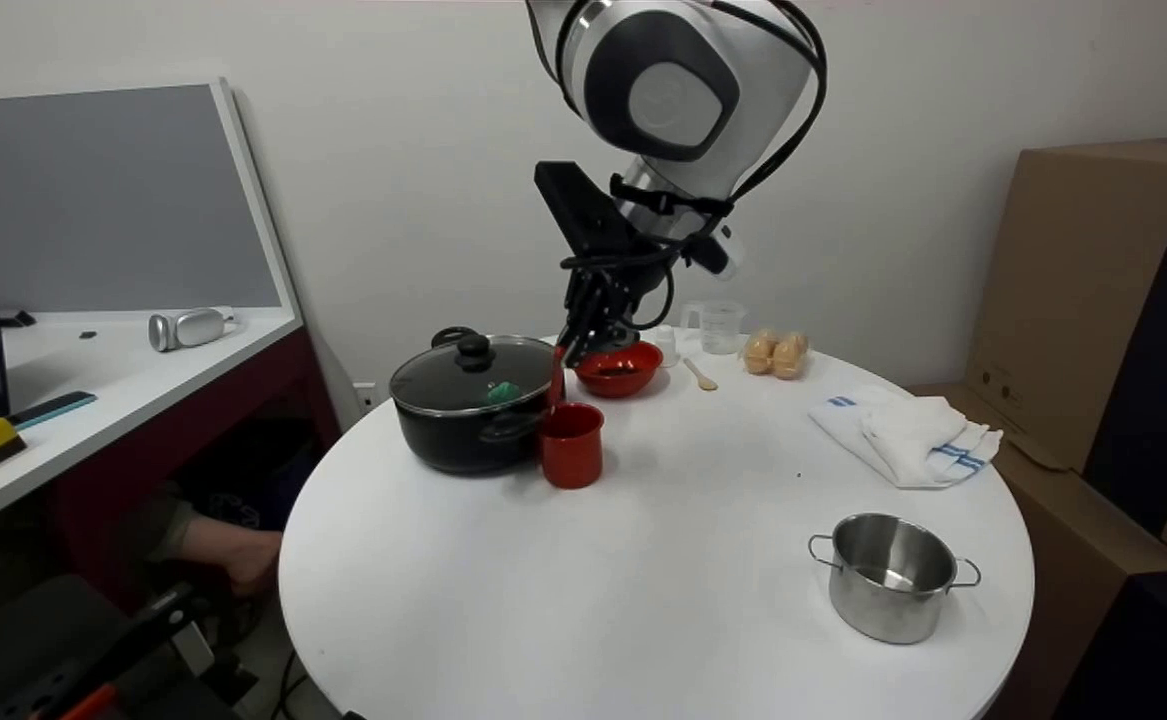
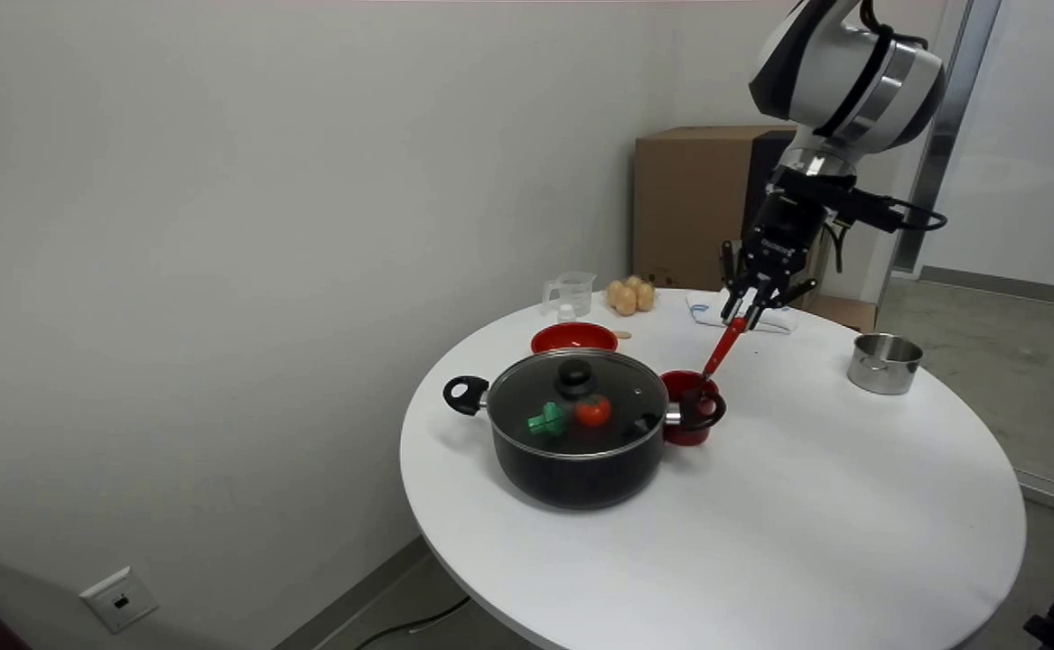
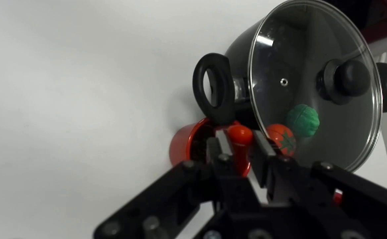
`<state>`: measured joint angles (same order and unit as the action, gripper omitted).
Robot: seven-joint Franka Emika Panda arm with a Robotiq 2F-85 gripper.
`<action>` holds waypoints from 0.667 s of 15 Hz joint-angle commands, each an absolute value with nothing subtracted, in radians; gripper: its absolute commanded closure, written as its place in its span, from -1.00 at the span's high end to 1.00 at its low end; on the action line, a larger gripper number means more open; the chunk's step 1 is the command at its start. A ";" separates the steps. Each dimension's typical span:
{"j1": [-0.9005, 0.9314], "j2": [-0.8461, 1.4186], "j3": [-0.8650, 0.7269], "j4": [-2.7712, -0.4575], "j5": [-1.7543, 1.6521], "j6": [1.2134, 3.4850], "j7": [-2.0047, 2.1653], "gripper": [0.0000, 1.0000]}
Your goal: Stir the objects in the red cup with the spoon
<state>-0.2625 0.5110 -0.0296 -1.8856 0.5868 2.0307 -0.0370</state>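
The red cup [image 1: 572, 455] stands upright on the white table, right beside the black pot; it also shows in the wrist view as a red cup [image 3: 181, 147] with dark contents too shadowed to make out. My gripper [image 2: 740, 318] is shut on the red handle of the spoon [image 2: 723, 350], above the cup. The spoon slants down into the cup, and its lower end is hidden inside. In the wrist view the rounded handle end [image 3: 240, 134] sits between the two fingertips.
The lidded black pot [image 2: 581, 474] has a handle [image 3: 213, 87] reaching over the cup's edge. Behind lie a red bowl [image 1: 621, 385], wooden spoon [image 1: 700, 374], measuring cup [image 1: 720, 327] and eggs [image 1: 776, 354]. A cloth [image 1: 908, 440] and steel pot [image 1: 888, 605] stand elsewhere on the table.
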 commanded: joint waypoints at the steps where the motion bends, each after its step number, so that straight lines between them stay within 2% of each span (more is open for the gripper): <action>1: -0.293 0.522 -0.058 -1.892 0.625 2.018 -0.049 -0.84; 10: -0.380 0.524 -0.137 -1.871 0.620 2.014 -0.038 -0.84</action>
